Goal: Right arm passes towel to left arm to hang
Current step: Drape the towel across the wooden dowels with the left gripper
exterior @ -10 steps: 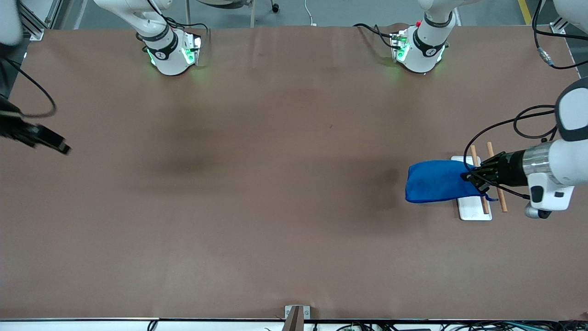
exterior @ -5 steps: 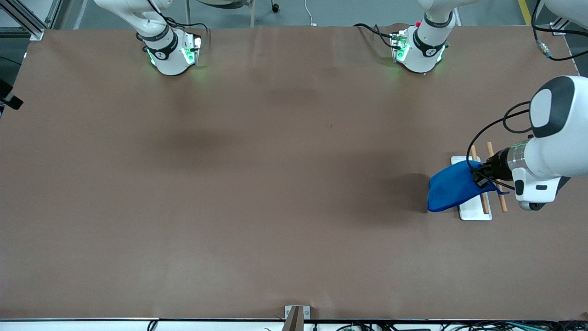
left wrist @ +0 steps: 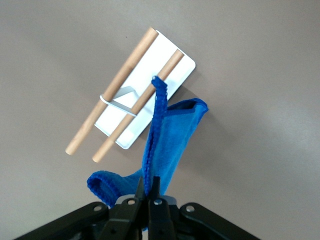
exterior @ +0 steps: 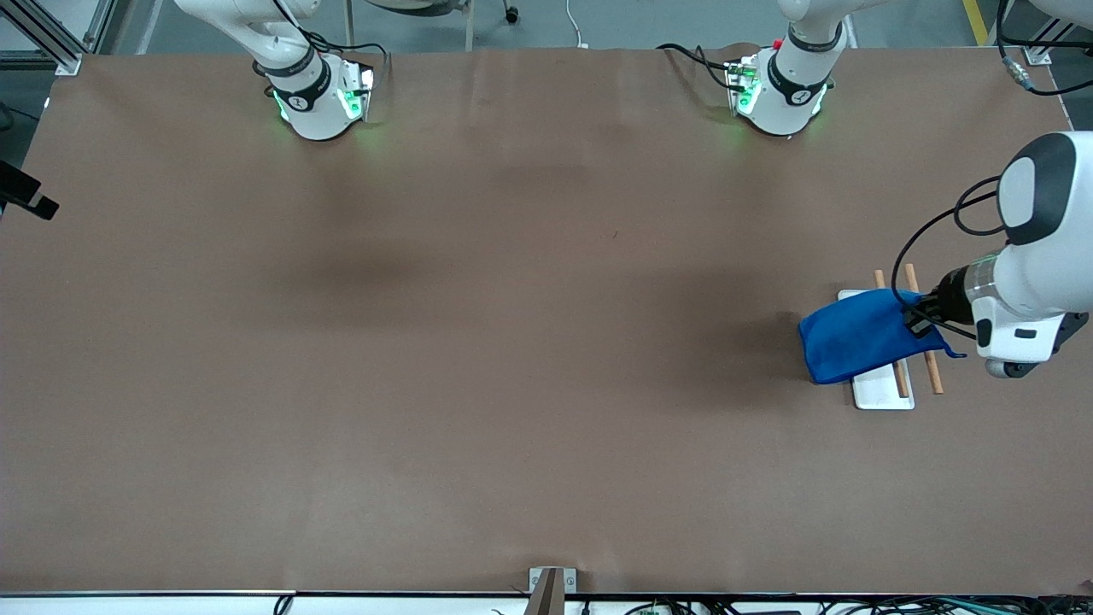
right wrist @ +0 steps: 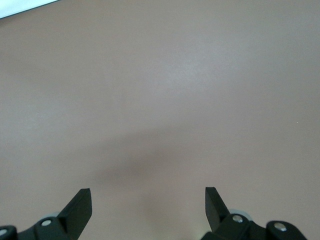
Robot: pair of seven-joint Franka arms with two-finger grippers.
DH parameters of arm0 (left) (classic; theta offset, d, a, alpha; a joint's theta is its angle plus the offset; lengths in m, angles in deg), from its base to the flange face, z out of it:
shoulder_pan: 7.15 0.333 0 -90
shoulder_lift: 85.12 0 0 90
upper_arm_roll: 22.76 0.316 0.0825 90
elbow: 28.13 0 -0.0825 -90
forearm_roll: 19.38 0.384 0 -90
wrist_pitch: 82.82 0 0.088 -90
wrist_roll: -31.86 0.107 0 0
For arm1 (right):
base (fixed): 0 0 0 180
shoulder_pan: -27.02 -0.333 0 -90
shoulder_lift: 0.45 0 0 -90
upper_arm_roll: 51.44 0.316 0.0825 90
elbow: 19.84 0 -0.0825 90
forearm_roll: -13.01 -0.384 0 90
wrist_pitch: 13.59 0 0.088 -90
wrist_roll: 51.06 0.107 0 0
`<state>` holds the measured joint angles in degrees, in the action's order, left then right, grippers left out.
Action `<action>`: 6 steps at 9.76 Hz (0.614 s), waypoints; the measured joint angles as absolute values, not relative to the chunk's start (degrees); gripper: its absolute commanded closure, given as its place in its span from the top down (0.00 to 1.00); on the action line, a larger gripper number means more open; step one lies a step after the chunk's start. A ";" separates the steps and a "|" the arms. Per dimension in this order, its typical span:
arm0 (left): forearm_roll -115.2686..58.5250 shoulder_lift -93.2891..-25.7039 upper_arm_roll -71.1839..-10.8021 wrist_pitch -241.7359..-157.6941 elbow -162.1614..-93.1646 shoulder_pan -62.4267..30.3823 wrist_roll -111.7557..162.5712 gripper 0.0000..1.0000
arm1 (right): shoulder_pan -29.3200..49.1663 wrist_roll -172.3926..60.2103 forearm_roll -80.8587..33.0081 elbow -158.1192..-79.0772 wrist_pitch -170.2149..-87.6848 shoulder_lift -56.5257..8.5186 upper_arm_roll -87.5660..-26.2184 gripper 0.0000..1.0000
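The bright blue towel (exterior: 854,337) hangs from my left gripper (exterior: 918,322) over the hanging rack, which has a white base (exterior: 879,389) and two wooden rods (exterior: 929,367). The gripper is shut on the towel's upper edge, and a small loop (exterior: 953,351) trails beside it. In the left wrist view the towel (left wrist: 172,135) drapes from the shut gripper (left wrist: 148,186) down toward the nearer rod (left wrist: 137,107), above the white base (left wrist: 172,62). My right gripper (right wrist: 148,197) is open and empty over bare table; it only shows as a dark part (exterior: 27,199) at the table's edge at the right arm's end.
The brown table (exterior: 512,342) carries only the rack, near the left arm's end. Both arm bases (exterior: 320,98) stand along the edge farthest from the front camera. A metal bracket (exterior: 551,585) sits at the edge nearest that camera.
My left gripper has carried the towel toward the left arm's end, bringing it further over the rack. My right arm has pulled back to the table's edge.
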<state>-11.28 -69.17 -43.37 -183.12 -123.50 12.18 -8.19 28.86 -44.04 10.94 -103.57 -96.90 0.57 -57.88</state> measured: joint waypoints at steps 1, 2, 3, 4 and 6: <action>-10.50 -69.21 -43.35 -183.17 -123.56 13.53 -5.14 0.00 | 28.85 -44.04 10.99 -103.41 -96.79 0.57 -57.85 1.00; -9.85 -69.22 -43.33 -183.28 -123.57 14.82 -2.22 0.00 | 28.82 -44.06 11.60 -103.24 -96.78 0.57 -57.76 1.00; -9.64 -69.22 -43.33 -183.33 -123.59 15.63 -0.11 0.00 | 28.72 -44.68 13.00 -103.10 -96.78 0.57 -57.59 1.00; -9.57 -69.22 -43.25 -183.34 -123.65 15.87 1.40 0.01 | 28.61 -45.68 14.19 -102.99 -96.64 0.57 -57.39 1.00; -8.69 -69.22 -42.98 -183.38 -124.01 16.48 3.76 0.01 | 28.62 -46.61 14.49 -102.86 -95.70 0.57 -57.36 1.00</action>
<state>-8.69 -69.22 -42.98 -183.38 -124.01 16.48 3.76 28.62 -46.61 14.49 -102.86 -95.70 0.57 -57.36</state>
